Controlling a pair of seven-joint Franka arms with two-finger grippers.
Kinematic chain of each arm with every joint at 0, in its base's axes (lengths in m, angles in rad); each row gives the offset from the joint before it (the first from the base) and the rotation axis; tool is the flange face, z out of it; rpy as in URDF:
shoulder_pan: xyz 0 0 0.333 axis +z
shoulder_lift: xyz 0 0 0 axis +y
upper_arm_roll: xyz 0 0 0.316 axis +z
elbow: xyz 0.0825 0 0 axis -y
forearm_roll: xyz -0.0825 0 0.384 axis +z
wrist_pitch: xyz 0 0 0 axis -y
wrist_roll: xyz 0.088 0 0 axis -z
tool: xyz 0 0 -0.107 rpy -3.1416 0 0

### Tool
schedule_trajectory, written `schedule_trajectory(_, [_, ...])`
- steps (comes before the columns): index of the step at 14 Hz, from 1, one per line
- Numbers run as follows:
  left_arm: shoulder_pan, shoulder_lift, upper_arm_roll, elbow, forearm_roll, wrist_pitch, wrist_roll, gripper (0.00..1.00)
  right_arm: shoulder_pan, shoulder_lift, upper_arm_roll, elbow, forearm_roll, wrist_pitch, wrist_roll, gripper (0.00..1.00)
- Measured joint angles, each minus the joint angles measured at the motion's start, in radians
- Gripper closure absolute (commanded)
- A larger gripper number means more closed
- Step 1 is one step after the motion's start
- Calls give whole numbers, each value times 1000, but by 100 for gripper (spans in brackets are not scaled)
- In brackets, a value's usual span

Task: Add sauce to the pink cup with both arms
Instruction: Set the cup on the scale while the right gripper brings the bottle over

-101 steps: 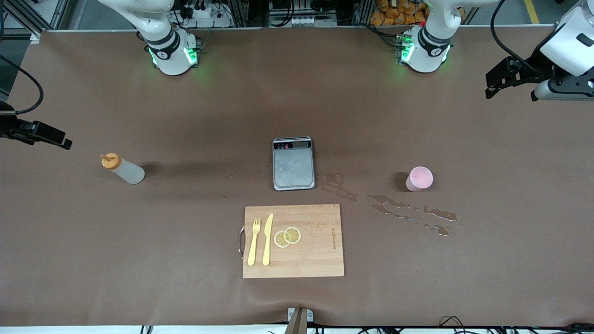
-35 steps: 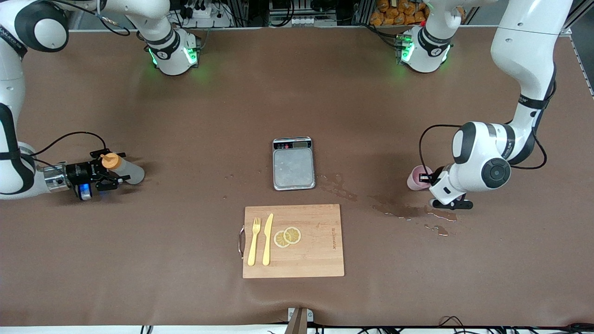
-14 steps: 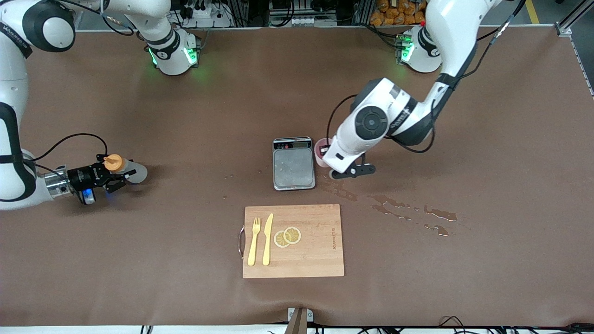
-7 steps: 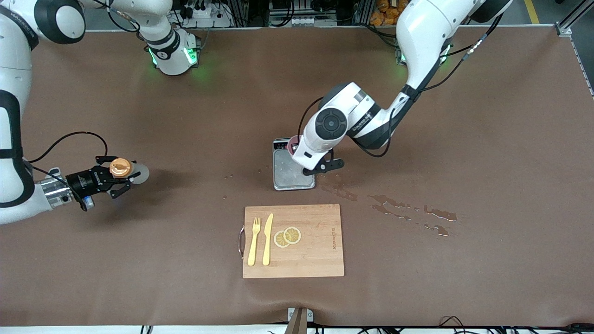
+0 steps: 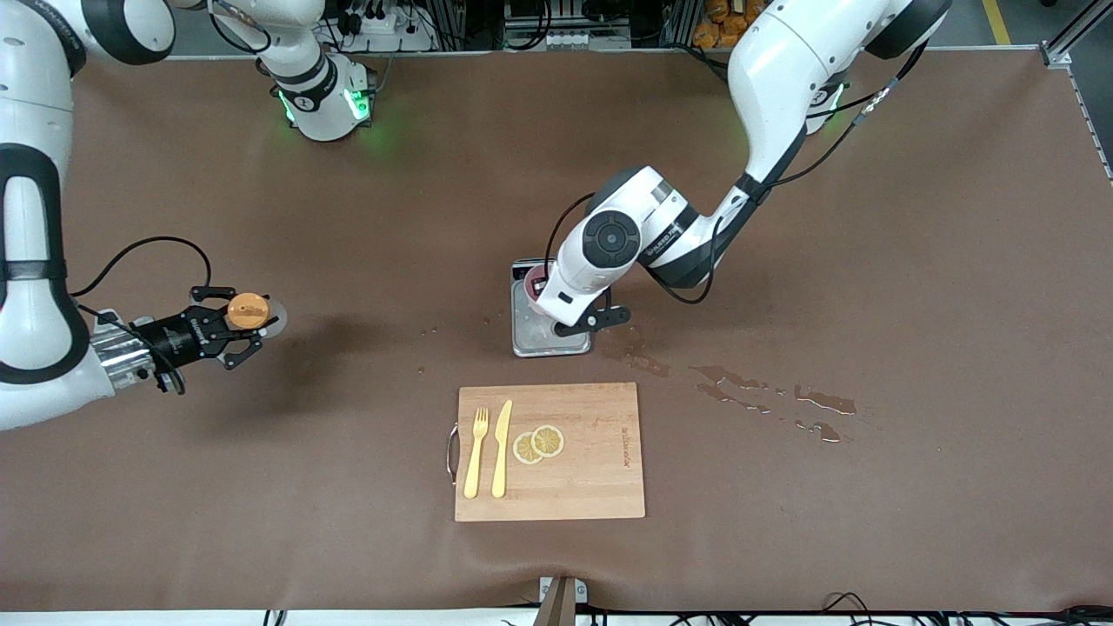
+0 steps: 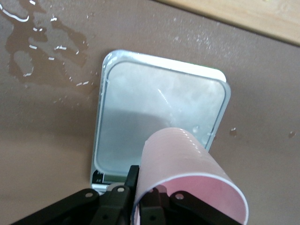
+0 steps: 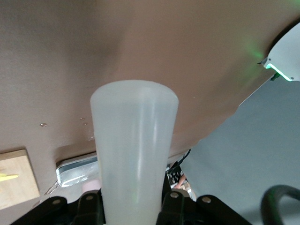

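While the left gripper (image 5: 546,306) carries the pink cup (image 6: 187,180) clamped by its wall over the grey kitchen scale (image 6: 161,110), your first risk is the set-down. The cup hangs over the display end of the scale rather than over the middle of the platform, and in the left wrist view its mouth leans toward the camera. If you let go from there, it may land on the platform's raised edge and tip off. Wet patches (image 5: 765,396) lie on the table beside the scale, toward the left arm's end, so a cup that slides off could skid through them.

Your right gripper (image 5: 228,329) is clenched on the sauce bottle (image 7: 133,154) near its neck, well away from the scale toward the right arm's end of the table. In the front view the orange cap (image 5: 248,310) faces the camera, so the bottle looks lifted and tilted. A tight squeeze on a soft bottle could push sauce out before the nozzle is over the cup.

The cutting board (image 5: 549,452) lies just nearer the camera than the scale; watch for drips on it.
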Motion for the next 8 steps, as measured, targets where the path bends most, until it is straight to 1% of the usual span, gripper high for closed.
schedule_trajectory(3, [-54,22,62,26,0,6,0,100,48,-25,-1,1,-49,0,60,62])
schedule_trajectory(4, [-67,29,72,32,0,7,0,100,62,-30,-1,4,-63,0,82,62])
schedule_trajectory(8, [-81,39,81,41,0,24,0,100,107,-36,-1,16,-102,0,145,62])
